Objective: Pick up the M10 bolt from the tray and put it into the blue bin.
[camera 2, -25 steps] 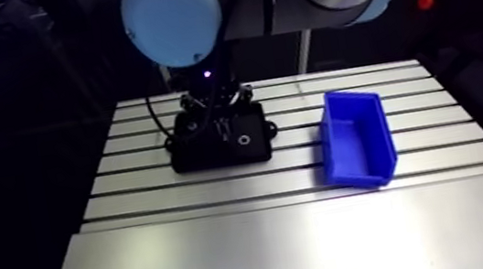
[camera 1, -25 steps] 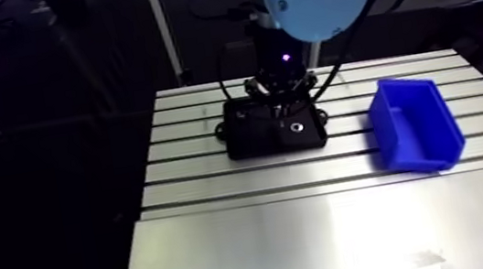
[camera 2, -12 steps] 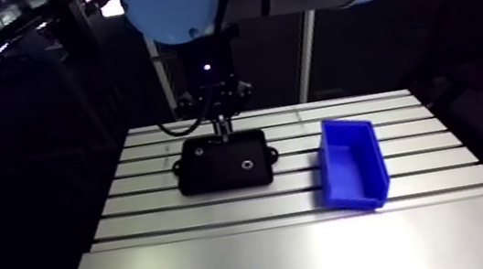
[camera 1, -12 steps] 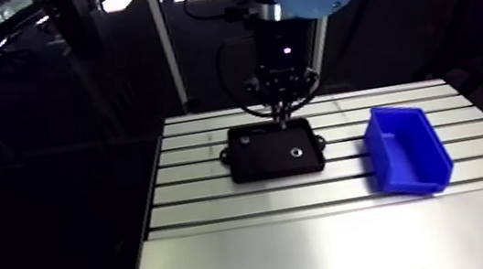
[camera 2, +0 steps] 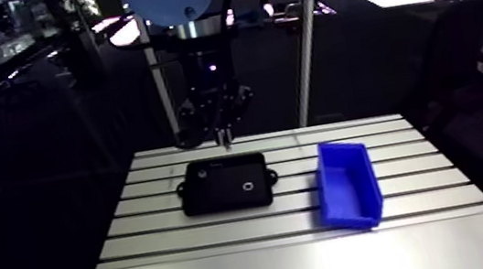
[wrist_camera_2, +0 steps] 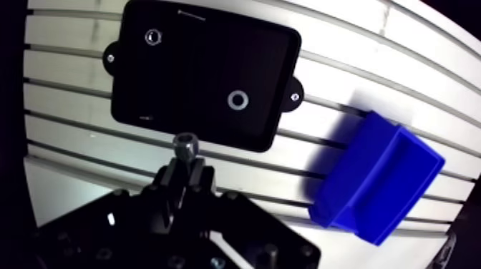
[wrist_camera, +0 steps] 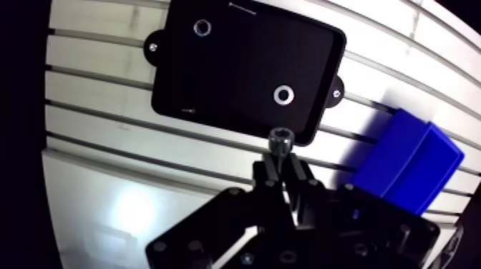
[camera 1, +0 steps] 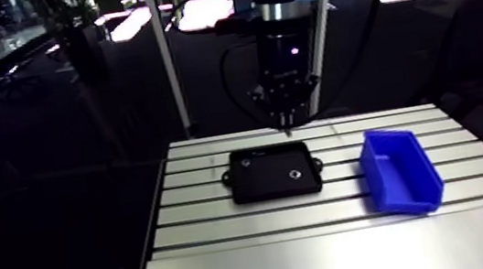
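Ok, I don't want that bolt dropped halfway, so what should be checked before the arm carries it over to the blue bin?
1. M10 bolt held in the pincer: ok, its head shows past the fingertips.
2. Bolt clear of the black tray: ok, the arm view shows it above.
3. Blue bin upright, opening up: ok.
4. Table bare between tray and bin: ok.
5. Two rings lying in the tray, apart from the bolt: ok.
6. Grip firm enough for the carry: cannot tell.
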Action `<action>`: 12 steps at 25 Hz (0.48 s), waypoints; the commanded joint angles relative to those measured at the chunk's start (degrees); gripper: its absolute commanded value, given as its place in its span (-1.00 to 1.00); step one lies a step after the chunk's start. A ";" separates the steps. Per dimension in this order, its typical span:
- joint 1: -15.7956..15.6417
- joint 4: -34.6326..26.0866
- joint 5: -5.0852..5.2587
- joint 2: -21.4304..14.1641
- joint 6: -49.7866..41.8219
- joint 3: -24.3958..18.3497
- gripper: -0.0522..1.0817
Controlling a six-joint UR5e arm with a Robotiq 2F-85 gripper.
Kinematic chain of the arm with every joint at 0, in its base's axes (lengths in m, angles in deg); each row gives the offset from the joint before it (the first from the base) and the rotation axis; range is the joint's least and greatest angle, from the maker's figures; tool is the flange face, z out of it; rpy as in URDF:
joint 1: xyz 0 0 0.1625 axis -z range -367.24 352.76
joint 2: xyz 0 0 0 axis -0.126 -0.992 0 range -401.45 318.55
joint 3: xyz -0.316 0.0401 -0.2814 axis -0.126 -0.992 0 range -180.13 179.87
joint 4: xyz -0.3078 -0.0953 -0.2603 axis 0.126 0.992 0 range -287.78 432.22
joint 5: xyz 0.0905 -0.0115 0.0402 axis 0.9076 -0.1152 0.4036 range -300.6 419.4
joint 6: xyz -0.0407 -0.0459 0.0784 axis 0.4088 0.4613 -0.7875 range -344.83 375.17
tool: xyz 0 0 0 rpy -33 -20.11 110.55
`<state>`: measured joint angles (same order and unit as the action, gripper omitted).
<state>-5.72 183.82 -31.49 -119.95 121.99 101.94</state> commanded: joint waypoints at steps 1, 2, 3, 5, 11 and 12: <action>1.65 -6.35 -0.04 -2.40 14.17 -2.88 0.85; 2.18 -7.66 -0.04 -2.84 16.99 -3.32 0.85; 2.53 -8.72 -0.12 -3.11 19.54 -3.76 0.85; 2.88 -10.21 -0.21 -3.37 24.28 -4.73 0.85; 7.10 -12.76 -1.79 -3.90 41.16 -5.35 0.85; 7.98 -12.76 -1.97 -3.90 43.71 -5.17 0.85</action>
<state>-1.31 172.47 -32.37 -123.40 152.53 97.00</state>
